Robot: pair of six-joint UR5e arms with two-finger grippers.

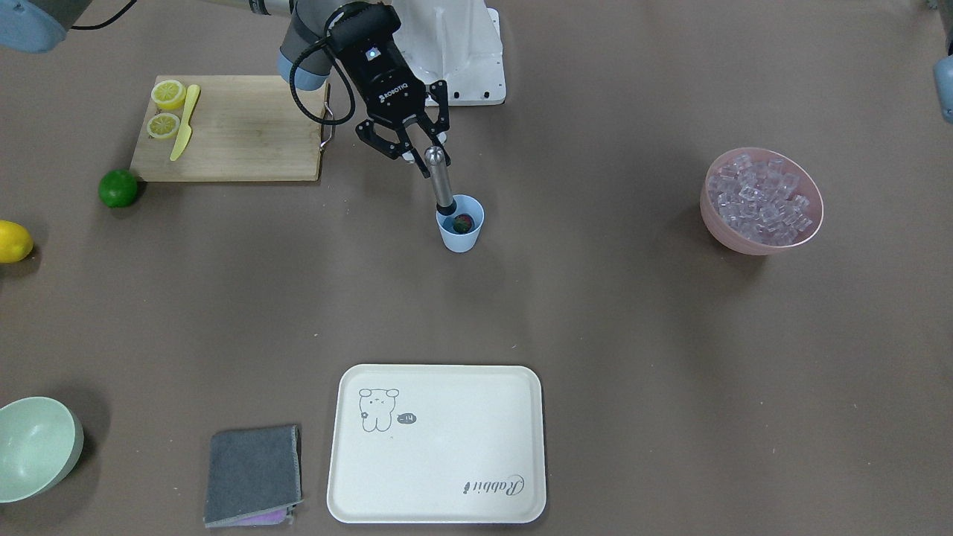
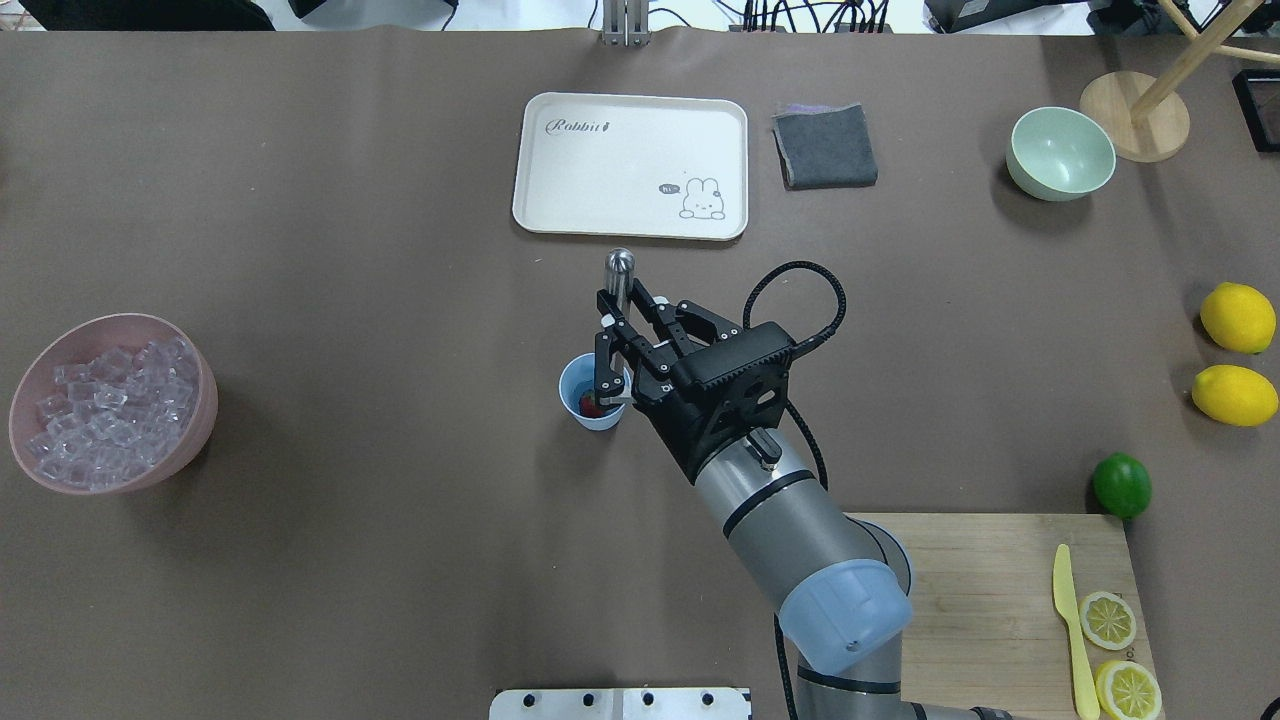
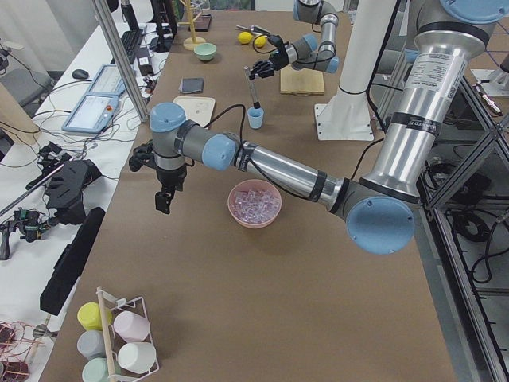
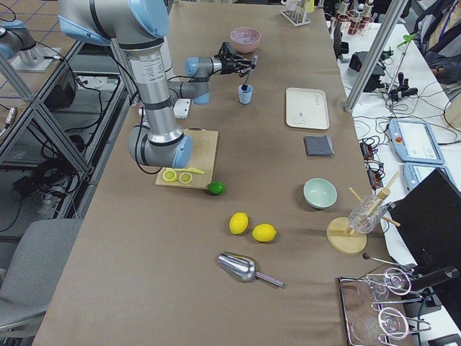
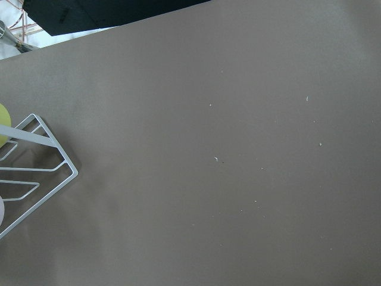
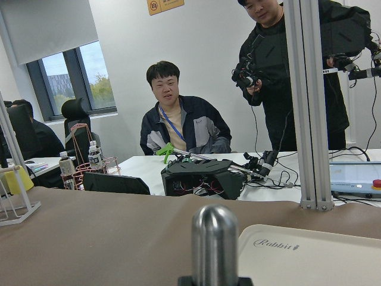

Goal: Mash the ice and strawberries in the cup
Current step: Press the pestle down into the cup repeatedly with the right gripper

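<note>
The light blue cup [image 1: 460, 225] stands mid-table with a red strawberry [image 1: 464, 221] inside; both also show in the overhead view, the cup [image 2: 578, 383] and the strawberry [image 2: 590, 404]. My right gripper [image 1: 417, 152] is shut on a metal muddler [image 1: 441, 181], which is tilted with its lower end just above the cup. The muddler's rounded top shows low in the right wrist view [image 6: 214, 238]. The ice [image 1: 761, 195] lies heaped in a pink bowl [image 1: 718, 223]; I see none in the cup. My left gripper [image 3: 163, 199] hangs over the table beyond the pink bowl; it is open.
A cream tray [image 1: 439, 491], a grey cloth [image 1: 253, 473] and a pale green bowl [image 1: 71, 447] lie along the operators' side. A cutting board [image 1: 246, 134] holds lemon halves and a yellow knife; a lime [image 1: 118, 187] and a lemon [image 1: 13, 241] lie beside it. A wire cup rack [image 5: 30, 173] shows under the left wrist.
</note>
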